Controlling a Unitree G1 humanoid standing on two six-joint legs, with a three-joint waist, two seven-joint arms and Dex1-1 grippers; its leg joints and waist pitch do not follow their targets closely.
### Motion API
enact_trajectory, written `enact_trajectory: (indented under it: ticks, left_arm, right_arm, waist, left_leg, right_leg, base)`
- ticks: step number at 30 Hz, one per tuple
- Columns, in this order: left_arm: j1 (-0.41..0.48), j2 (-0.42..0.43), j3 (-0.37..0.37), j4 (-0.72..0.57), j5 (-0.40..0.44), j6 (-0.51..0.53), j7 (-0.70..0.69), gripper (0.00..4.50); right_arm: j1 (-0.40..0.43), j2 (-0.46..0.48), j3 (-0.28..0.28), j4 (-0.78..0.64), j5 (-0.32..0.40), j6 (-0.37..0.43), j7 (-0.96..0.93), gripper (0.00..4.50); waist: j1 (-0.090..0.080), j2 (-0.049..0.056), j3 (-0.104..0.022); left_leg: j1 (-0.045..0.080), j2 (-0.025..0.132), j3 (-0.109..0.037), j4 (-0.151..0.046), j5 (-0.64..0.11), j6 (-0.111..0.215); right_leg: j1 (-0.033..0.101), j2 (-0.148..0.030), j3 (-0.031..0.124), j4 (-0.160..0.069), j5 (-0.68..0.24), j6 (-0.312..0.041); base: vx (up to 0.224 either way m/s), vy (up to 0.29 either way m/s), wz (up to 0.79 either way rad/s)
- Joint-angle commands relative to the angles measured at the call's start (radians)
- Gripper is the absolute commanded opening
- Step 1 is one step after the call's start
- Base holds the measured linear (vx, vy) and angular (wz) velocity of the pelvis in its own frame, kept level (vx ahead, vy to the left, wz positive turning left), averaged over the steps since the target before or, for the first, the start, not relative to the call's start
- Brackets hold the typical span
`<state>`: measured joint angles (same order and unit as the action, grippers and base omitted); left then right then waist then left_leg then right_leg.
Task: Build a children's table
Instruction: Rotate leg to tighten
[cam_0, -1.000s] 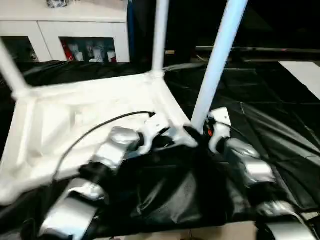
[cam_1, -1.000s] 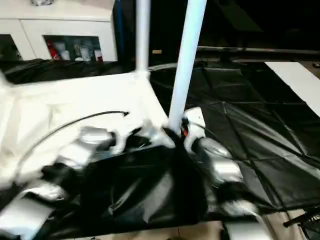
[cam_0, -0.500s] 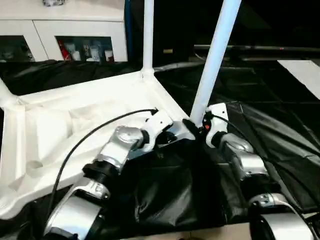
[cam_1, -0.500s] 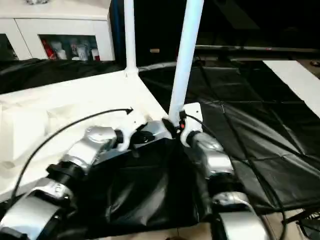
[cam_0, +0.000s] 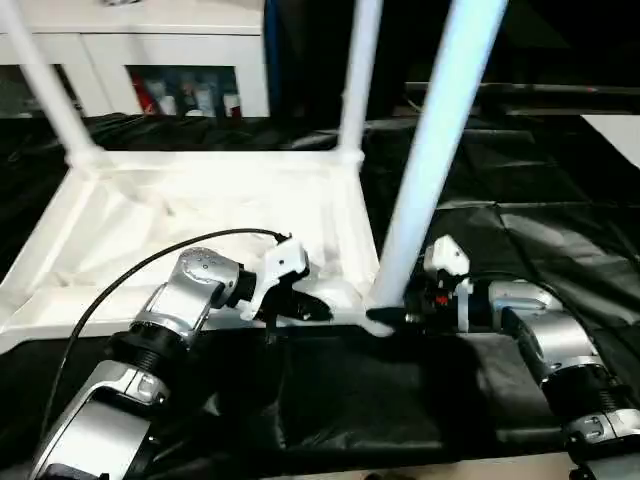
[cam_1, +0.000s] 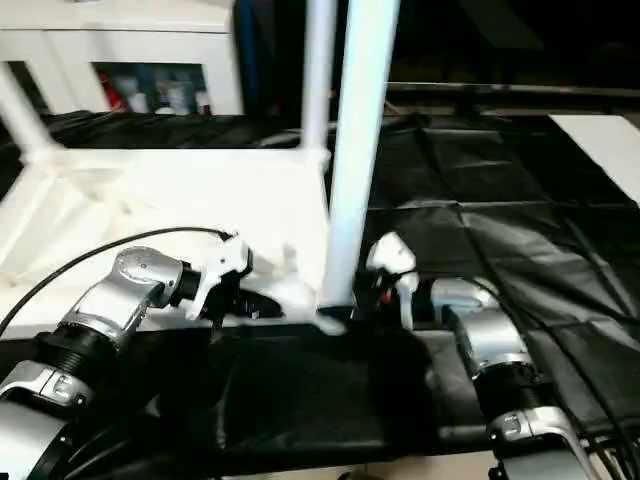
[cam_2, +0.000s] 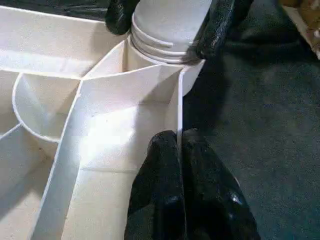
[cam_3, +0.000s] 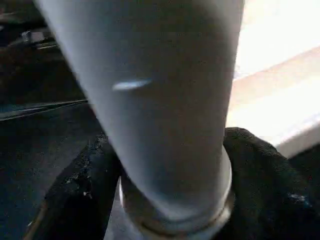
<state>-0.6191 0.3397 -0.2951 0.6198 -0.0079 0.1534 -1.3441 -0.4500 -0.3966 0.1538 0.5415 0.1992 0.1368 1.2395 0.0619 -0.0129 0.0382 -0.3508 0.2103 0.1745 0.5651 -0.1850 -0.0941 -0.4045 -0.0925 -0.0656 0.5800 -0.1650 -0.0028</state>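
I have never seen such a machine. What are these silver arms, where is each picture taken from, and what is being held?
This is a humanoid robot with two silver arms, each ending in a gripper of two black fingers. Two pictures come from cameras on its head, looking down over the arms. The other two come from cameras on its wrists, looking along the fingers.

A white children's table lies upside down on a black sheet, with legs standing up from its corners.

The left gripper is shut on a thin wall of the table's rim. The right gripper has its fingers on both sides of the base of the nearest leg, where it enters its corner socket.

A white cabinet stands behind.
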Motion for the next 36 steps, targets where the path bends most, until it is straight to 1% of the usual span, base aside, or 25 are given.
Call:
enact_trajectory:
  ticks: [1,2,4,5,8,10,11,12,13,14,15,16,17,19,21,22,24,25,26,27,30,31,33,35,36]
  left_arm:
    - [0.015,0.009,-0.014,-0.013,-0.022,0.011,-0.045,0.0]
    - [0.017,0.01,-0.011,-0.012,-0.02,0.01,-0.041,0.0]
    - [0.025,0.011,-0.007,-0.023,-0.025,0.015,-0.031,0.0]
    - [0.027,0.011,-0.007,-0.027,-0.028,0.017,-0.03,0.0]
    - [0.04,0.003,-0.001,-0.048,-0.028,0.024,0.001,0.0]
    - [0.032,-0.021,0.02,-0.027,-0.012,0.014,0.082,0.0]
    - [0.031,-0.025,0.022,-0.024,-0.011,0.013,0.091,0.0]
    - [0.027,-0.038,0.03,-0.014,-0.003,0.007,0.131,0.0]
    - [0.025,-0.04,0.031,-0.012,-0.001,0.006,0.138,0.0]
    - [0.013,-0.065,0.038,0.009,0.019,-0.004,0.214,0.0]
    - [0.001,-0.087,0.042,0.028,0.033,-0.007,0.271,0.0]
    - [-0.003,-0.096,0.043,0.035,0.038,-0.008,0.292,0.0]
    - [-0.014,-0.124,0.045,0.053,0.048,-0.008,0.345,0.0]
    - [-0.025,-0.155,0.046,0.068,0.056,-0.001,0.397,0.0]
    - [-0.041,-0.197,0.042,0.089,0.068,0.005,0.461,0.0]
    - [-0.043,-0.203,0.041,0.092,0.07,0.006,0.47,0.0]
    - [-0.061,-0.278,0.039,0.125,0.081,0.012,0.566,0.0]
    - [-0.062,-0.287,0.038,0.128,0.082,0.011,0.574,0.0]
    - [-0.061,-0.31,0.034,0.131,0.085,0.007,0.585,0.0]
    - [-0.058,-0.321,0.03,0.126,0.085,0.007,0.582,0.0]
    - [-0.054,-0.326,0.025,0.118,0.083,0.006,0.568,0.0]
    - [-0.054,-0.314,0.022,0.114,0.083,0.002,0.552,0.0]
    - [-0.056,-0.302,0.023,0.116,0.084,-0.002,0.54,0.0]
    - [-0.06,-0.269,0.025,0.121,0.089,-0.006,0.507,0.0]
    - [-0.06,-0.253,0.025,0.12,0.089,-0.005,0.487,0.0]
  right_arm:
    - [-0.005,-0.021,0.004,-0.018,0.011,0.027,0.029,3.0]
    - [-0.005,-0.02,0.011,-0.015,0.008,0.028,0.036,2.93]
    - [-0.001,-0.016,0.018,-0.018,0.009,0.035,0.051,2.78]
    - [0.0,-0.015,0.019,-0.019,0.012,0.037,0.056,2.73]
    - [0.007,-0.001,0.023,-0.019,0.016,0.039,0.054,2.69]
    - [0.014,0.032,0.008,-0.008,0.01,0.031,-0.013,2.67]
    - [0.015,0.037,0.006,-0.006,0.008,0.03,-0.025,2.67]
    - [0.017,0.057,-0.007,0.004,-0.001,0.021,-0.081,2.67]
    - [0.016,0.06,-0.009,0.007,-0.003,0.021,-0.093,2.67]
    - [0.01,0.102,-0.033,0.046,-0.026,0.026,-0.226,2.66]
    - [0.005,0.133,-0.047,0.076,-0.046,0.026,-0.325,2.66]
    - [0.003,0.145,-0.052,0.087,-0.053,0.026,-0.362,2.66]
    - [-0.003,0.18,-0.073,0.117,-0.062,0.034,-0.465,2.66]
    - [-0.009,0.219,-0.101,0.14,-0.063,0.045,-0.565,2.66]
    - [-0.028,0.267,-0.147,0.173,-0.052,0.06,-0.697,2.66]
    - [-0.03,0.274,-0.153,0.177,-0.048,0.062,-0.711,2.66]
    - [-0.066,0.353,-0.205,0.229,-0.023,0.061,-0.861,2.66]
    - [-0.071,0.361,-0.208,0.235,-0.025,0.058,-0.878,2.66]
    - [-0.085,0.386,-0.202,0.248,-0.036,0.045,-0.907,2.66]
    - [-0.091,0.398,-0.192,0.249,-0.041,0.034,-0.901,2.66]
    - [-0.095,0.405,-0.156,0.231,-0.055,-0.001,-0.84,2.66]
    - [-0.092,0.394,-0.14,0.217,-0.063,-0.017,-0.807,3.0]
    - [-0.09,0.382,-0.13,0.208,-0.069,-0.024,-0.779,3.35]
    - [-0.085,0.348,-0.108,0.188,-0.075,-0.043,-0.686,3.45]
    - [-0.082,0.328,-0.101,0.174,-0.067,-0.043,-0.637,3.45]
  waist:
    - [0.005,-0.003,-0.058]
    - [0.004,-0.003,-0.057]
    - [0.003,-0.019,-0.057]
    - [0.005,-0.013,-0.056]
    - [0.006,-0.014,-0.056]
    - [0.005,-0.008,-0.056]
    - [0.004,-0.01,-0.055]
    - [0.002,-0.007,-0.054]
    - [0.0,-0.009,-0.053]
    - [-0.002,-0.011,-0.052]
    - [-0.005,-0.008,-0.048]
    - [-0.009,-0.01,-0.049]
    - [-0.013,-0.006,-0.048]
    - [-0.018,-0.004,-0.049]
    - [-0.024,-0.005,-0.049]
    - [-0.026,-0.006,-0.048]
    - [-0.028,-0.005,-0.049]
    - [-0.03,-0.005,-0.049]
    - [-0.028,-0.008,-0.051]
    - [-0.027,-0.009,-0.05]
    - [-0.025,-0.009,-0.053]
    - [-0.023,-0.009,-0.053]
    - [-0.023,-0.009,-0.053]
    - [-0.021,-0.008,-0.053]
    - [-0.021,-0.002,-0.053]
  left_leg:
    - [0.0,0.022,0.01,-0.059,-0.191,0.084]
    - [0.0,0.022,0.01,-0.058,-0.185,0.084]
    - [-0.003,0.021,0.012,-0.056,-0.168,0.089]
    - [-0.002,0.022,0.01,-0.057,-0.169,0.089]
    - [-0.002,0.021,0.011,-0.057,-0.163,0.089]
    - [-0.002,0.021,0.01,-0.057,-0.166,0.084]
    - [-0.002,0.02,0.01,-0.058,-0.172,0.081]
    - [-0.001,0.019,0.01,-0.059,-0.187,0.072]
    - [-0.001,0.018,0.009,-0.06,-0.195,0.067]
    - [-0.001,0.016,0.008,-0.061,-0.219,0.056]
    - [0.001,0.015,0.007,-0.064,-0.244,0.043]
    - [0.001,0.014,0.005,-0.065,-0.256,0.027]
    - [0.003,0.012,0.002,-0.067,-0.269,0.015]
    - [0.004,0.012,0.0,-0.067,-0.283,0.008]
    - [0.004,0.01,0.001,-0.067,-0.292,0.008]
    - [0.003,0.01,-0.001,-0.068,-0.295,0.007]
    - [0.002,0.01,0.0,-0.067,-0.294,0.012]
    - [0.002,0.01,0.0,-0.068,-0.292,0.009]
    - [0.002,0.008,-0.001,-0.067,-0.288,0.009]
    - [-0.002,0.009,0.0,-0.068,-0.284,0.014]
    - [-0.003,0.008,0.0,-0.067,-0.282,0.03]
    - [-0.003,0.009,0.001,-0.067,-0.274,0.034]
    - [-0.005,0.009,0.001,-0.067,-0.269,0.038]
    - [-0.008,0.009,0.001,-0.067,-0.266,0.047]
    - [-0.006,0.01,0.001,-0.067,-0.264,0.047]
  right_leg:
    - [0.056,-0.039,0.032,-0.047,-0.156,-0.274]
    - [0.055,-0.039,0.032,-0.047,-0.15,-0.273]
    - [0.056,-0.041,0.032,-0.045,-0.143,-0.271]
    - [0.056,-0.042,0.032,-0.046,-0.16,-0.268]
    - [0.054,-0.042,0.032,-0.046,-0.165,-0.263]
    - [0.053,-0.042,0.033,-0.047,-0.164,-0.263]
    - [0.053,-0.042,0.034,-0.049,-0.172,-0.26]
    - [0.052,-0.041,0.034,-0.051,-0.196,-0.253]
    - [0.051,-0.042,0.034,-0.055,-0.215,-0.246]
    - [0.05,-0.043,0.035,-0.059,-0.259,-0.233]
    - [0.047,-0.043,0.034,-0.067,-0.319,-0.213]
    - [0.046,-0.044,0.034,-0.071,-0.369,-0.189]
    - [0.044,-0.044,0.032,-0.075,-0.407,-0.171]
    - [0.042,-0.042,0.033,-0.078,-0.419,-0.161]
    - [0.039,-0.04,0.034,-0.08,-0.422,-0.155]
    - [0.039,-0.04,0.033,-0.081,-0.428,-0.151]
    - [0.037,-0.04,0.034,-0.082,-0.419,-0.152]
    - [0.036,-0.04,0.034,-0.081,-0.417,-0.153]
    - [0.039,-0.04,0.031,-0.081,-0.419,-0.151]
    - [0.039,-0.04,0.032,-0.081,-0.408,-0.151]
    - [0.042,-0.04,0.033,-0.079,-0.376,-0.153]
    - [0.042,-0.04,0.033,-0.078,-0.357,-0.158]
    - [0.044,-0.039,0.033,-0.076,-0.342,-0.165]
    - [0.048,-0.04,0.032,-0.074,-0.328,-0.172]
    - [0.046,-0.041,0.033,-0.074,-0.319,-0.176]
  base:
    - [0.0,0.0,0.0]
    - [0.0,0.0,0.0]
    - [0.0,0.0,0.0]
    - [0.0,0.0,0.0]
    - [0.0,0.0,0.0]
    - [0.0,0.0,0.0]
    - [0.0,0.0,0.0]
    - [0.0,0.0,0.0]
    - [0.0,0.0,0.0]
    - [0.0,0.0,0.0]
    - [0.0,0.0,0.0]
    - [0.0,0.0,0.0]
    - [0.0,0.0,0.0]
    - [0.0,0.0,0.0]
    - [0.0,0.0,0.0]
    - [0.0,0.0,0.0]
    - [0.0,0.0,0.0]
    - [0.0,0.0,0.0]
    - [0.0,0.0,0.0]
    - [0.0,0.0,0.0]
    - [0.0,0.0,0.0]
    - [0.0,0.0,0.0]
    - [0.0,0.0,0.0]
    - [0.0,0.0,0.0]
    - [0.0,0.0,0.0]
